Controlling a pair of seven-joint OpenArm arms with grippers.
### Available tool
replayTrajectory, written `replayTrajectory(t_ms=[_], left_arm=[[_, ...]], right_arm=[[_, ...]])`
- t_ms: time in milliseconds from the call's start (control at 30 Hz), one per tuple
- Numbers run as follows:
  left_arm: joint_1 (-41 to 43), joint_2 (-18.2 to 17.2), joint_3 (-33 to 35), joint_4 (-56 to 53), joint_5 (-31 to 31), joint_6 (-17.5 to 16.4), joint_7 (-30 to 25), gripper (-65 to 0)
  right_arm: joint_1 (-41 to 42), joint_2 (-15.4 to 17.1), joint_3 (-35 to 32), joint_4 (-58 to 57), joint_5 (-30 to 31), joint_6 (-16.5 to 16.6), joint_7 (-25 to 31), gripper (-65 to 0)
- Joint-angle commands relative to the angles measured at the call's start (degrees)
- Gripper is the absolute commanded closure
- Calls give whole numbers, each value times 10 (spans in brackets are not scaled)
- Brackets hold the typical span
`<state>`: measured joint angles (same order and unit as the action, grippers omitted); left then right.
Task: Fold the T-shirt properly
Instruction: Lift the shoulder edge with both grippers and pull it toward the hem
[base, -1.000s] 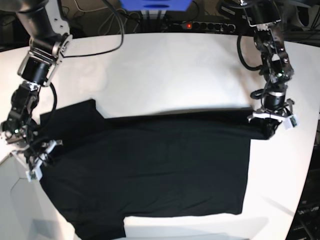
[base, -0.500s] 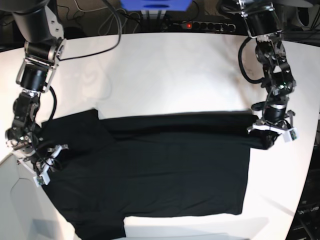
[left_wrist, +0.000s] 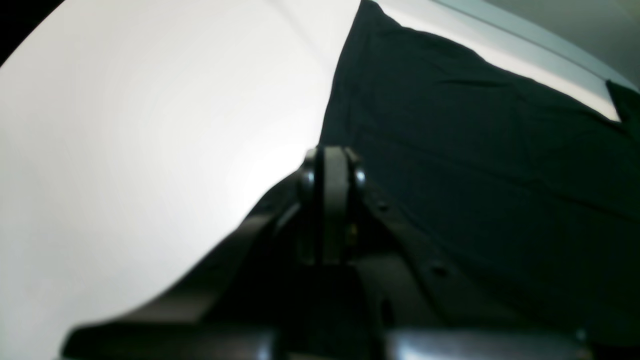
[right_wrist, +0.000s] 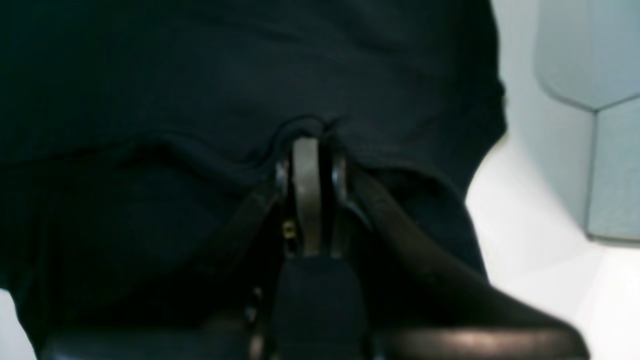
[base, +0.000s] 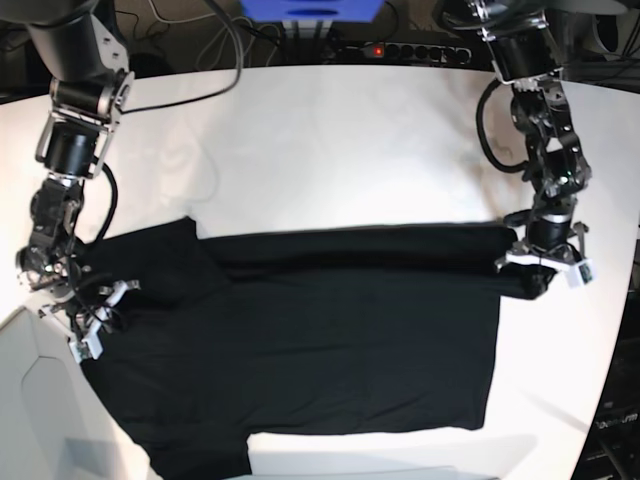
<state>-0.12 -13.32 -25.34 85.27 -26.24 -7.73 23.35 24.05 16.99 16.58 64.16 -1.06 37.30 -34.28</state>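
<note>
**Both grippers pinched onto the black shirt, one at each end**

The T-shirt (base: 340, 330) lies spread flat across the near half of the white table (base: 330, 150), plain black, with a folded band running along its far edge and a sleeve (base: 150, 260) jutting out toward the far left of the base view. Another sleeve hangs toward the table's near edge. Its surface looks mostly smooth, with faint creases.

The left arm reaches down from the far right corner of the base view, its forearm nearly upright, wrist bent over the shirt's right end. The left gripper (base: 542, 268) sits at that folded corner with its jaws clenched together; its wrist view shows black cloth around the closed fingers (left_wrist: 334, 200), so it appears to be gripping the fabric there.

The right arm drops down along the left edge of the table, elbow bent. The right gripper (base: 88, 318) rests low at the shirt's left end, jaws clamped on a puckered ridge of cloth (right_wrist: 225, 160).
</note>
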Motion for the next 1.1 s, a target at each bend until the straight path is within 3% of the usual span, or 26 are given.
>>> replayTrajectory(t_ms=[0,100,467,533,733,800,967,1067], left_arm=[[-16,-7,-2,1,-4,-2,-14,-4],[-27,-7,-2,-18,-3,-2,-14,-4],[-59,-9,-2,-84,-3,-1,-14,-13],[-72,-9,-2,-106,-3,2,-13,-59],[-74,-10,-3,-124,-6,-2,-13,-359],[-70,-10,-3,-104,-6,-2,-13,-422],[3,-5,-5,-9,-7,-2,-14,-445],[32,4,-6,-7,-8,-2,-18,-445]], right_arm=[[19,8,2,10,10,-11,16,0],[19,8,2,10,10,-11,16,-16],[28,11,1,14,10,-12,15,-237],[28,11,2,15,10,-12,16,-267],[27,27,6,16,11,-12,14,-288],[25,28,6,16,11,-12,14,-288],[2,38,14,45,12,-12,12,-288],[-19,36,35,80,12,-12,12,-290]])
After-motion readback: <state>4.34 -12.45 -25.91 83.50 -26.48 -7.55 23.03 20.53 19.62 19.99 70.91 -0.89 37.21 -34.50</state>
